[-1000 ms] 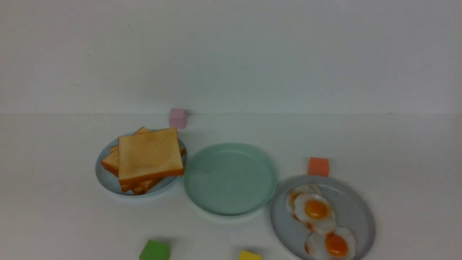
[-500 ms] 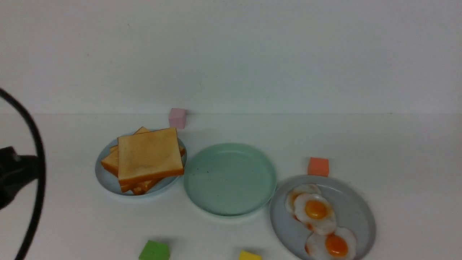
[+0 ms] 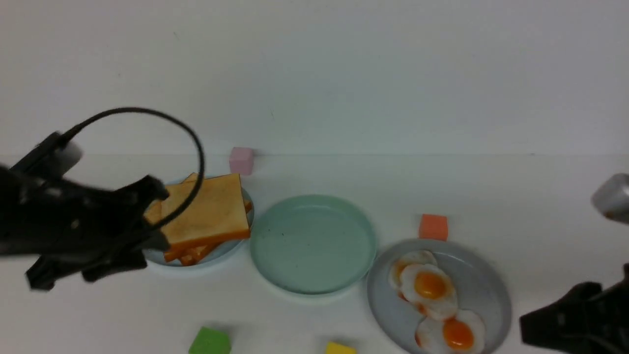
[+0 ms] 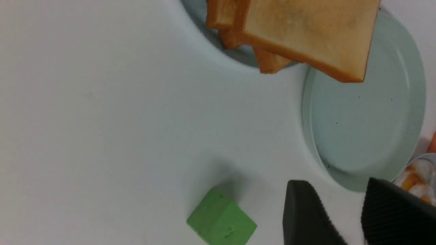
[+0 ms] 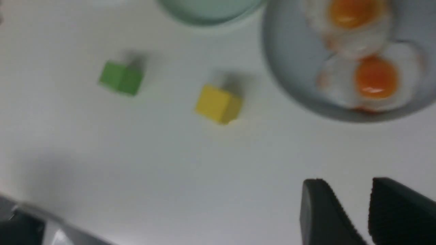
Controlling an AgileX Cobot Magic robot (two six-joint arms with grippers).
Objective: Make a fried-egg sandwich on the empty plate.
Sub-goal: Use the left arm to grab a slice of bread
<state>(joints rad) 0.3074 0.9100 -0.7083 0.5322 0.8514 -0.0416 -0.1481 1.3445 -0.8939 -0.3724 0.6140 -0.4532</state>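
Table (image 3: 295, 324): white, against a plain white wall (image 3: 344, 73).
Front, mint plate (image 3: 313, 243): mid-table, bare, lying flat with its rim up. It is round, so it has no long axis or heading. It sits between the blue plate (image 3: 228, 250) on its left and the grey plate (image 3: 486, 290) on its right, rims close.
Front, toast (image 3: 211, 211): piled on the blue plate. The top slice's near crust runs left to right, and its left part is hidden by the arm.
Front, left gripper (image 3: 156, 214): a blurred black shape before the toast's left side, fingers spread. It is not touching the toast. A cable (image 3: 196, 142) loops above it.
Front, right gripper (image 3: 528, 327): cut off at the lower right and blurred, so its jaws are not made out here.
Front, eggs (image 3: 430, 285): on the grey plate, overlapping.
Front, cubes: pink cube (image 3: 241, 160) by the wall, orange cube (image 3: 433, 226) behind the grey plate. Green cube (image 3: 210, 341) and yellow cube (image 3: 339, 349) are cut by the lower edge.
Left wrist, gripper: two ribbed fingers stand apart, holding nothing.
Left wrist, cut off: toast and blue plate run off the frame, and the eggs show as a mere sliver.
Right wrist, gripper: fingers parted and empty, over bare table near the grey plate.
Right wrist, blur: the whole view is soft. Only a strip of the mint plate's rim shows, and the grey plate is cut off.
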